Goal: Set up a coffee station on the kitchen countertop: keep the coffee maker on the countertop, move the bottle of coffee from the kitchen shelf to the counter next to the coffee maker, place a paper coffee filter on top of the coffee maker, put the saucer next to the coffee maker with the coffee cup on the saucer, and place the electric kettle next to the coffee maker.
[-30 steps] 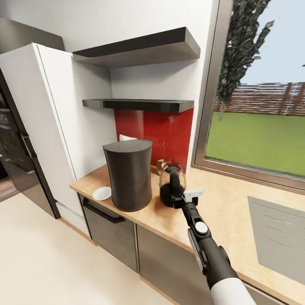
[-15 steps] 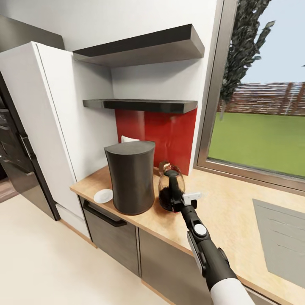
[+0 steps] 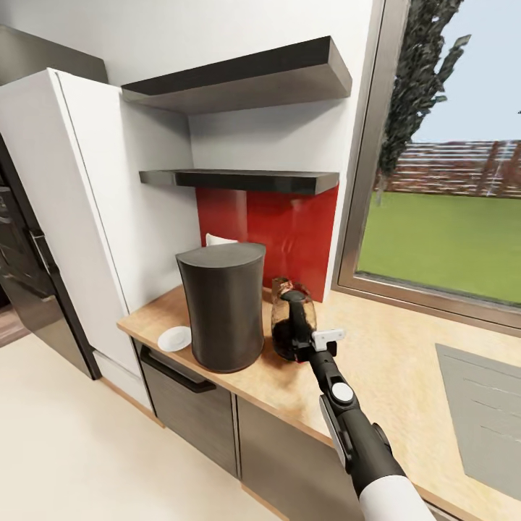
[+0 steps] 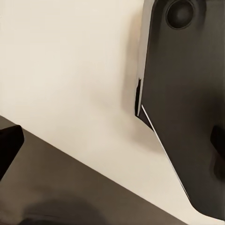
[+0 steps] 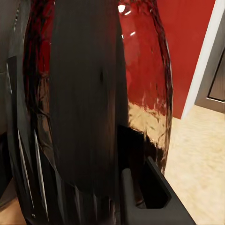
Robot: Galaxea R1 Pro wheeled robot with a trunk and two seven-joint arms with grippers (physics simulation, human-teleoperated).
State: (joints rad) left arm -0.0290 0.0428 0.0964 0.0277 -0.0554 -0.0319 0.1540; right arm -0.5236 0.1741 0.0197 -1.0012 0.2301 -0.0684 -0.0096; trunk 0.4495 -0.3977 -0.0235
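At centre frame, the right gripper [image 3: 295,329] seems clamped on the rounded glass electric kettle [image 3: 292,325], just beside the dark cylindrical coffee maker [image 3: 222,305] on the wooden countertop [image 3: 376,362]; left gripper's state I cannot tell.

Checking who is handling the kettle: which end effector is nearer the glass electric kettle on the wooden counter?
Right. The right end effector is closed around the glass electric kettle's handle beside the dark cylindrical coffee maker; the left wrist view faces pale floor, away from the kettle.

The right arm [image 3: 347,427] is slim and glossy black, with a round grey-white cap [image 3: 341,393] behind the claw [image 3: 293,325], a small white block [image 3: 328,336] beside it, and a white sleeve [image 3: 391,503] farthest back.
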